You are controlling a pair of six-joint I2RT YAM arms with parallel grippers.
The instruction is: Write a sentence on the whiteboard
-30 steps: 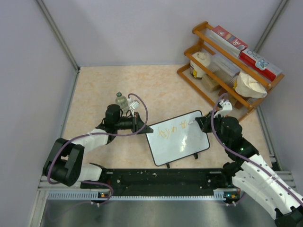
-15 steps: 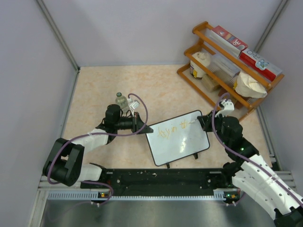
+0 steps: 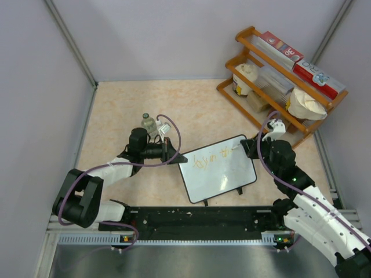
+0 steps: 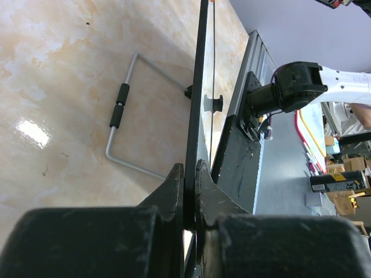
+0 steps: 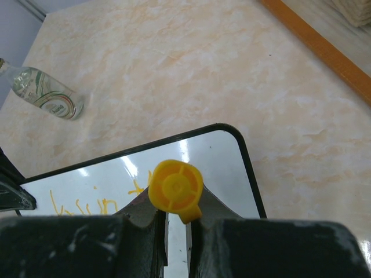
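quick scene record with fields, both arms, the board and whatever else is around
left gripper: shut on the left edge of the whiteboard
right gripper: shut on an orange marker, at the board's far right corner
sentence: one orange line, unreadable
bottle: clear, beyond the left gripper
rack: wooden, far right corner

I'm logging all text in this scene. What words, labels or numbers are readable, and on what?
On the whiteboard: one line of orange script, too scrawled to quote.
On the red boxes: white print, too small to read.
On the bottle: a green label, blurred, unreadable.
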